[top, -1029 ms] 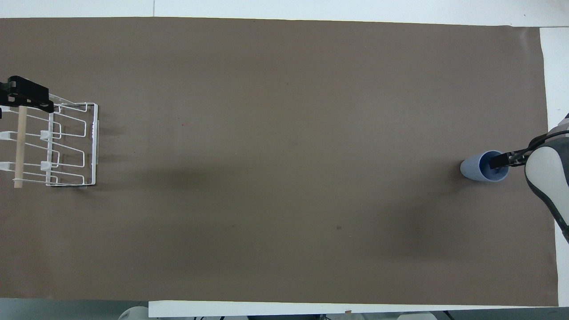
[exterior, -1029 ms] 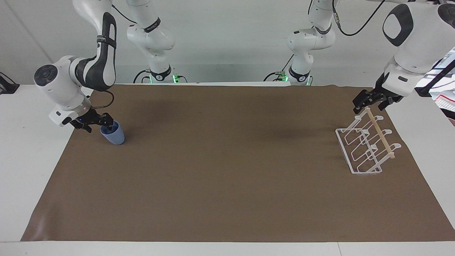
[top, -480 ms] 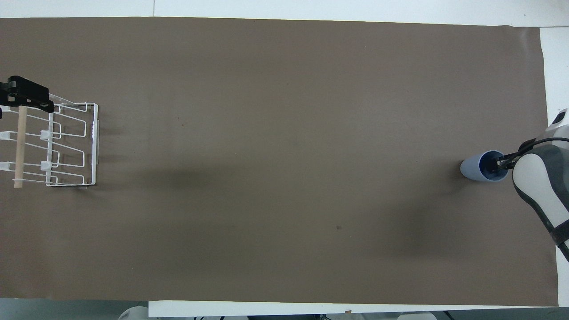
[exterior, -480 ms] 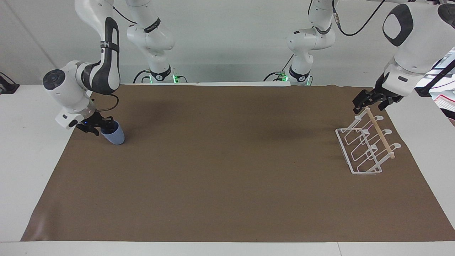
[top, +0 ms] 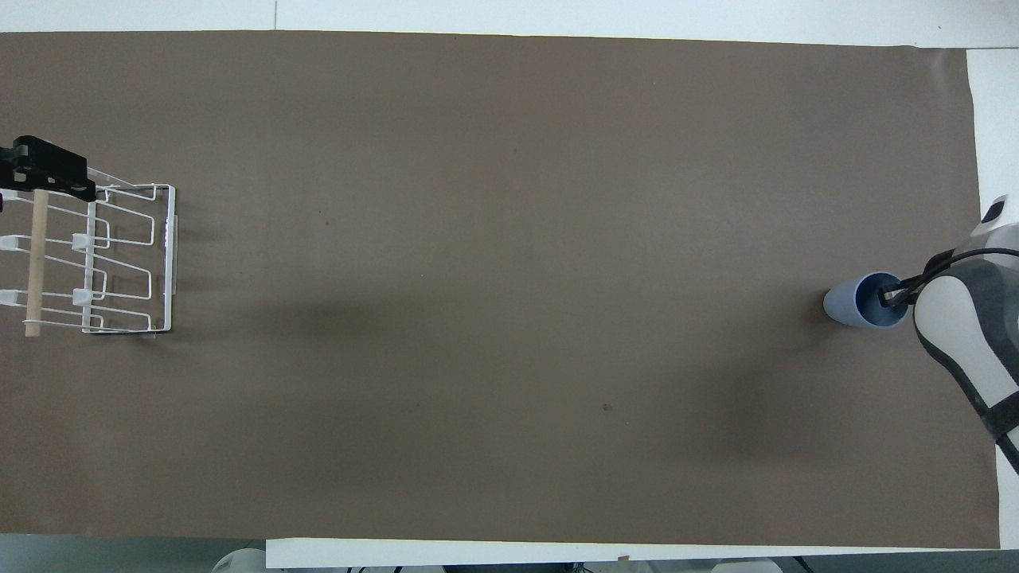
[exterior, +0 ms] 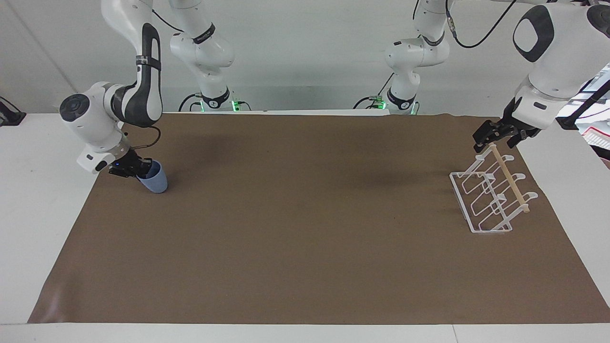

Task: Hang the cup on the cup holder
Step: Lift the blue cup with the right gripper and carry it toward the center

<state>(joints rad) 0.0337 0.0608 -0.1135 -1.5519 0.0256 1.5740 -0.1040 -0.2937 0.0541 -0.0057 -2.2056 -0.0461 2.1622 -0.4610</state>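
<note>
Since the earlier frames the right end effector [exterior: 141, 169] has swung in tighter on the cup [exterior: 155, 180] and drawn its fingers together, so that it now pinches the cup's rim wall, one finger inside the mouth and one outside, as the overhead view shows at the rim's edge [top: 890, 298]. That light-blue cup stands on the brown mat [exterior: 305, 247] at the right arm's end of the counter [exterior: 28, 200], right at the end effector's tips and leaning slightly; from these views I cannot tell for certain whether its base is off the mat yet. At the other end of the counter the left end effector [exterior: 495, 136] hovers with its jaws spread wide, just over the end of the wooden rod [exterior: 509, 177] that tops the cup holder [exterior: 483, 200], touching nothing that I can make out, and that arm waits. The step in hand, as I judge it, is the grasp itself, just completed. The next move calls for lifting the cup clear, carrying it the whole length of the mat to the holder well away from the right end effector, and turning it mouth-down so it slips over one of the looped prongs; a thin rim pinch may let the cup pivot on the way.
</note>
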